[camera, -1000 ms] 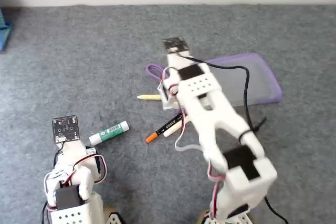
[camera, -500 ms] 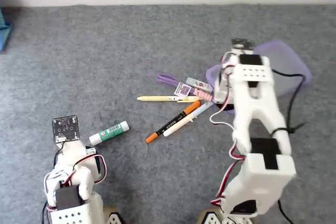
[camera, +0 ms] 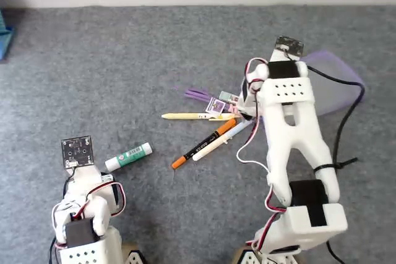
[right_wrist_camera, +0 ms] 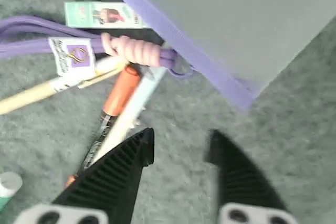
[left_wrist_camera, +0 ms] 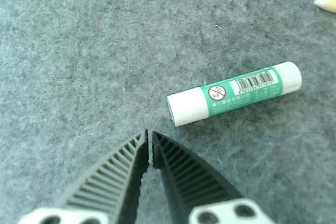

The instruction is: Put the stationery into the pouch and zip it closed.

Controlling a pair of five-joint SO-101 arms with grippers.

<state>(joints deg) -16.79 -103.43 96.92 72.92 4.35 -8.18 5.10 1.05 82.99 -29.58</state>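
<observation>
The translucent purple-edged pouch (camera: 337, 85) lies at the right, partly under my right arm (camera: 281, 109). My right gripper (right_wrist_camera: 181, 148) hangs open just above the carpet beside the pouch (right_wrist_camera: 220, 24) corner, holding nothing. Near it lie an orange pen (right_wrist_camera: 118, 95), a white pen (right_wrist_camera: 131, 114), a purple strap (right_wrist_camera: 26, 35) with a pink grip (right_wrist_camera: 136, 51), and two tags. A yellow pencil (camera: 192, 116) lies to their left. The green and white glue stick (left_wrist_camera: 234, 93) lies just beyond my left gripper (left_wrist_camera: 148, 137), which is shut and empty.
Grey carpet covers the table (camera: 93, 60). A blue object (camera: 4, 35) sits at the far left edge. A black cable (camera: 349, 109) loops from the right arm over the pouch. The left arm's base (camera: 80, 227) stands at the front left.
The right arm swung from the middle to the right, and the pouch shifted right with it, uncovering the pens and strap. It then edged back slightly left. The left arm has not moved.
</observation>
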